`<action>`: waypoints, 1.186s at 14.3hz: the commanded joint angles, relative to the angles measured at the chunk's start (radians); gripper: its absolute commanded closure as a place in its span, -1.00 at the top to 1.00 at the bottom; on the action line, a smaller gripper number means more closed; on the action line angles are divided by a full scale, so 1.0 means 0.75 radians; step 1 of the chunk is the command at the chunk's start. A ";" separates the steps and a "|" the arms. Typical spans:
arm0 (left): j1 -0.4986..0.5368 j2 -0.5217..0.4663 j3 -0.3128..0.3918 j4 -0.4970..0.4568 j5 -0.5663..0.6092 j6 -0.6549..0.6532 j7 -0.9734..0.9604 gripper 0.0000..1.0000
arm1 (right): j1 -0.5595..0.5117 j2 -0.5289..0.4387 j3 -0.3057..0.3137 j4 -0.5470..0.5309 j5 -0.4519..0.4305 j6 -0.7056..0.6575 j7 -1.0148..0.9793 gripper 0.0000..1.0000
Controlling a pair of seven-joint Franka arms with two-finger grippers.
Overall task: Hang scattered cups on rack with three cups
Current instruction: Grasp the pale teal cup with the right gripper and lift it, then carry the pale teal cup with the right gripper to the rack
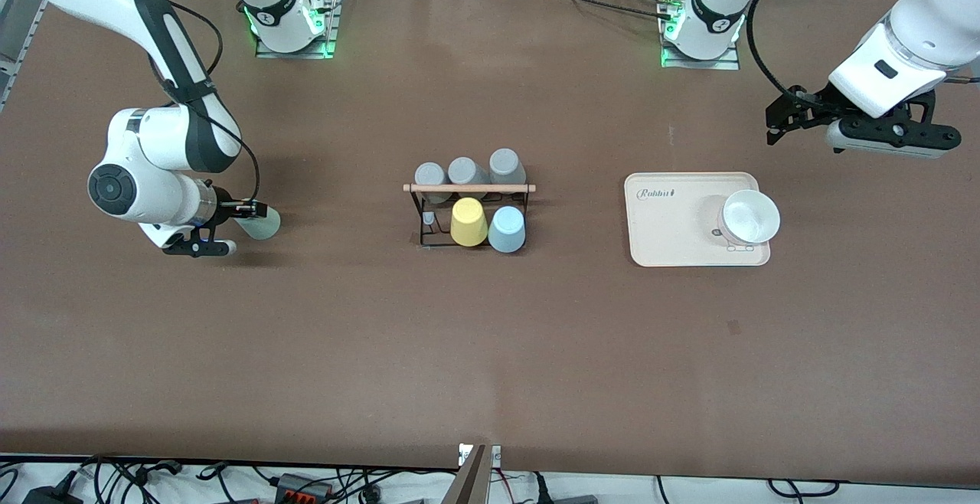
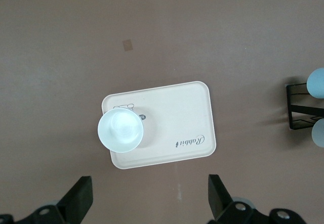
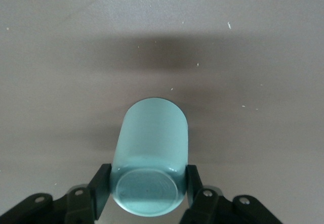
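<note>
Right gripper (image 3: 147,193) clamps mint cup (image 3: 150,155) — base visible wrist-only.

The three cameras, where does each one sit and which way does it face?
Front view: high across the table, facing both arms; sees the rack and beige tray.
Left wrist view: looks down past the open left gripper at the tray and white cup.
Right wrist view: right gripper clamps the mint-green cup.
Shared: tray; mint-green cup.

Brown table (image 1: 490,351): rack (image 1: 468,213), beige tray (image 1: 674,240).
</note>
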 commanded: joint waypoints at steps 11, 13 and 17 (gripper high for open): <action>0.002 0.009 0.018 0.017 -0.002 -0.019 0.003 1.00 | 0.186 -0.036 0.020 0.595 0.176 -0.692 0.016 -0.73; 0.002 0.011 0.018 0.017 -0.002 -0.019 0.003 1.00 | 0.235 -0.038 0.020 0.666 0.256 -0.729 0.016 -0.83; 0.004 0.011 0.018 0.017 -0.002 -0.017 0.003 1.00 | 0.427 -0.013 0.020 0.759 0.289 -0.723 0.389 -0.89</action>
